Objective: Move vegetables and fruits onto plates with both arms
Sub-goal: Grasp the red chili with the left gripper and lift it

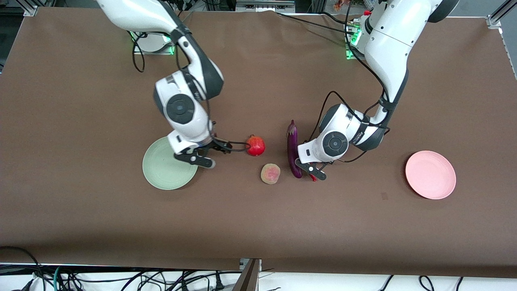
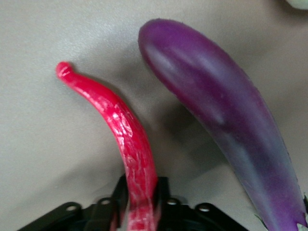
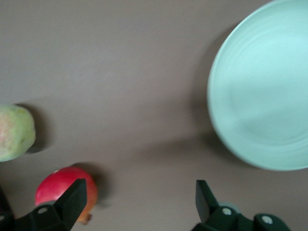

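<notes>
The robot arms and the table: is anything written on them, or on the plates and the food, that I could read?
No text can be read in any view.
Right arm: a small dark marking on its wrist, too small to read.
Left arm: a similar marking, also too small.
Green plate, pink plate, eggplant, pomegranate: no writing.

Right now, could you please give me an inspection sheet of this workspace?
Surface: brown table cover, flat.
Job's things: eggplant on the table beside the chili pepper; pomegranate and peach-like fruit on the table, the fruit nearer the front camera; green plate and pink plate hold nothing.
Clutter: nothing seen.
Grippers: left claw shut on the chili pepper beside the eggplant; right claw open, over the table between the pomegranate and the green plate.
Cables: black leads on both arms; loose cables below the table's near edge.
Surroundings: aluminium frame corners.
</notes>
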Tool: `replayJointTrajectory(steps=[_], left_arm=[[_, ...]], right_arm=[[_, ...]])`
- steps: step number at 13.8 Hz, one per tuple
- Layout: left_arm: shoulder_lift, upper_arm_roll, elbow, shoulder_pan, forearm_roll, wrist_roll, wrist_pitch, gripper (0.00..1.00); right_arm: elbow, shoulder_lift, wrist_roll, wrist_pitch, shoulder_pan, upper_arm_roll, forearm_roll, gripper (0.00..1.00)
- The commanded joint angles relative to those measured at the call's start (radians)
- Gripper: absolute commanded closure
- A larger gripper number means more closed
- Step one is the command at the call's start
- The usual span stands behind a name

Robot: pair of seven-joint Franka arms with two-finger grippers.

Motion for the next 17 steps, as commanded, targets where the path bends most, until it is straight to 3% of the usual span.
replayJointTrajectory(steps=[1,6,9,12,17], left_arm=[[-0.051,0.012,-0.015,0.008,0.02,-0.032,-0.03,0.96],[-0.134,0.058,0.034,0.069,0.053,-0.043,-0.206,1.0],[-0.175,0.104,0.035,0.096,0.124,-0.031,-0.246,1.0],[-0.197,0.107,0.047,0.158,0.191,0.027,-0.255,1.0],[-0.185,0.107,0.046,0.336,0.222,0.34,-0.251,1.0]], right_arm=[[0.038,0.052,0.051,0.071,0.037,-0.007,0.019,0.0],[0.053,0.111,0.142,0.168,0.094,-0.007,0.05,0.0],[0.116,0.173,0.217,0.218,0.135,-0.007,0.05,0.0],[0.145,0.207,0.252,0.229,0.154,-0.009,0.037,0.0],[0.125,0.203,0.255,0.208,0.156,-0.01,0.039,0.0]])
